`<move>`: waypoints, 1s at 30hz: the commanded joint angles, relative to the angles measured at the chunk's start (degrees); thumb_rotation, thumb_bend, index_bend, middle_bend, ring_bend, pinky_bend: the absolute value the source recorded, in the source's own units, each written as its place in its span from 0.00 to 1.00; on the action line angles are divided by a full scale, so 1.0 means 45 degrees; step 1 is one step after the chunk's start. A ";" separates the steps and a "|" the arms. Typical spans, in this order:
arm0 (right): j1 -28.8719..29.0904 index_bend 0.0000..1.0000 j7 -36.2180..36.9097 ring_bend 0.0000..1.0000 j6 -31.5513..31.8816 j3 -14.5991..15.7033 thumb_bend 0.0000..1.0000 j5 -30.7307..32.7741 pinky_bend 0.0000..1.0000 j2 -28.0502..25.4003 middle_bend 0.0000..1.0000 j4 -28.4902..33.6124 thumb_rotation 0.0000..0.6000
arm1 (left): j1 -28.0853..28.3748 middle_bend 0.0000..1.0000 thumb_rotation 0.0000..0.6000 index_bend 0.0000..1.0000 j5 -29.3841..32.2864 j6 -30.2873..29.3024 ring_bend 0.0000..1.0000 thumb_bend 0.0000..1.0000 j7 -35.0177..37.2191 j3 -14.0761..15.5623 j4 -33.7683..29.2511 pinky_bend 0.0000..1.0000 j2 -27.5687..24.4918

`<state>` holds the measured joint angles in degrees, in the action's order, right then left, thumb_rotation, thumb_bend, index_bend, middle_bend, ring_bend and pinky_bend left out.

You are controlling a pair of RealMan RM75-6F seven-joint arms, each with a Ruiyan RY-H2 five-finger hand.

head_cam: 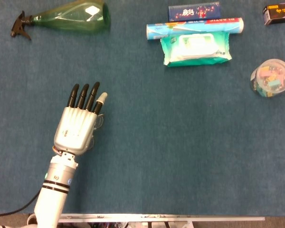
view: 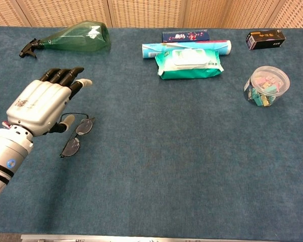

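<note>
Left hand (view: 43,103), fingers spread and empty, hovering over glasses (view: 74,136) on bench (view: 166,151); a careless descent could crush the lenses.

Legible text on the blue roll: "PLASTIC".

left hand (head_cam: 77,130) | flat, palm down, fingers (head_cam: 84,96) straight, close together, pointing to 12 o'clock | held nothing | forearm ran in from 7 o'clock

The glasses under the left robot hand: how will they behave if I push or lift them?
The glasses look thin-framed, so probably light and fragile. Lying flat on the cloth, they should slide, not roll. The left robot hand could bend them.
</note>
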<state>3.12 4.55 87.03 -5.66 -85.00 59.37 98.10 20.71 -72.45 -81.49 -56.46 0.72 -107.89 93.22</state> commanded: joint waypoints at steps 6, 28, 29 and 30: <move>-0.0010 0.52 0.0057 0.23 0.0022 -0.0007 0.32 -0.0007 0.28 -0.0013 0.37 -0.0004 1.00 | -0.0117 0.00 1.00 0.14 -0.0396 0.0052 0.00 0.36 0.0014 0.0349 -0.0214 0.00 0.0037; -0.0008 0.52 0.0124 0.23 0.0018 -0.0012 0.32 -0.0017 0.28 -0.0032 0.37 0.0004 1.00 | -0.0191 0.00 1.00 0.14 -0.1872 0.0161 0.00 0.36 0.0334 0.0330 -0.0623 0.00 -0.0366; -0.0010 0.52 0.0127 0.23 0.0022 -0.0013 0.32 -0.0016 0.28 -0.0033 0.37 0.0005 1.00 | -0.0151 0.00 1.00 0.14 -0.1984 0.0194 0.00 0.35 0.0626 0.0228 -0.0479 0.00 -0.0434; -0.0010 0.52 0.0121 0.23 0.0022 -0.0012 0.32 -0.0017 0.28 -0.0032 0.37 0.0004 1.00 | -0.0120 0.00 1.00 0.14 -0.2043 0.0222 0.00 0.33 0.0856 0.0140 -0.0369 0.00 -0.0490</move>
<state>3.07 5.08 87.12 -5.71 -85.07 59.23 98.11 19.85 -80.83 -80.77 -54.26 2.11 -110.51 91.55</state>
